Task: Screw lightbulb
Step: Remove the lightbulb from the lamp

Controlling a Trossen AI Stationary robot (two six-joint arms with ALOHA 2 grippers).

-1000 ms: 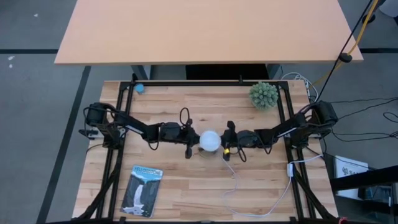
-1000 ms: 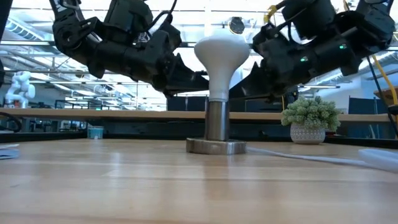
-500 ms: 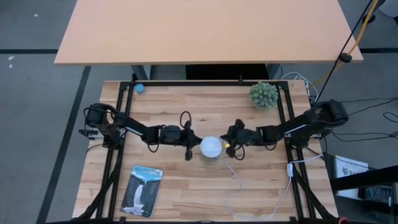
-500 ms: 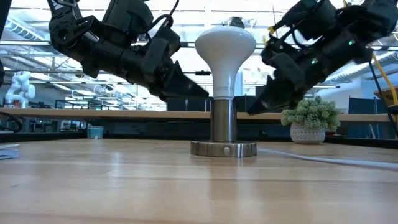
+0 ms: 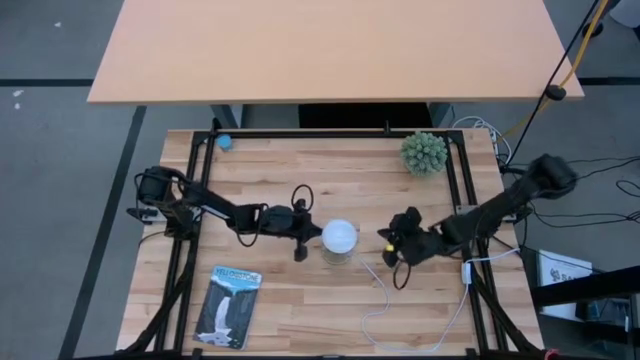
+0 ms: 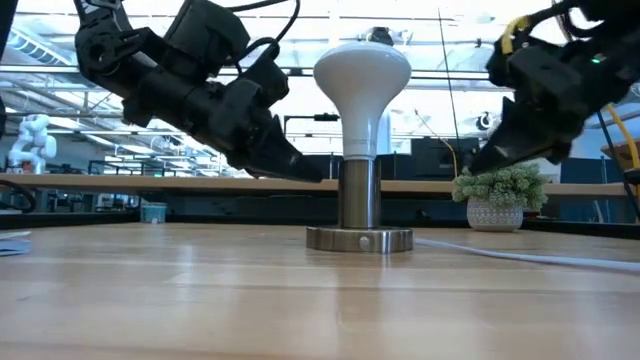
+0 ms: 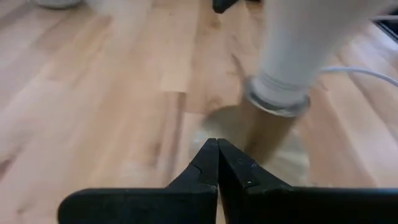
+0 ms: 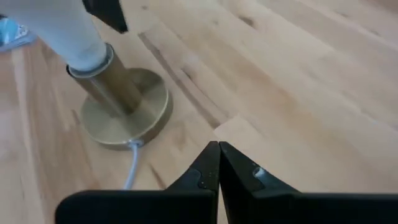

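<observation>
While both pinched-together end effectors [image 5: 303, 240] [image 5: 386, 240] flank it apart, the lightbulb [image 5: 339, 236] stands mid-table.

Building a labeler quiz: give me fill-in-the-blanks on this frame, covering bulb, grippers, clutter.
1. The lightbulb stands upright in the ____, touched by neither gripper.
2. The fingers of the left gripper are ____.
3. The right gripper is shut and holds ____.
4. In the high view, the small potted plant sits near the table's far ____ corner.

Missing words: socket; shut; nothing; right
</observation>
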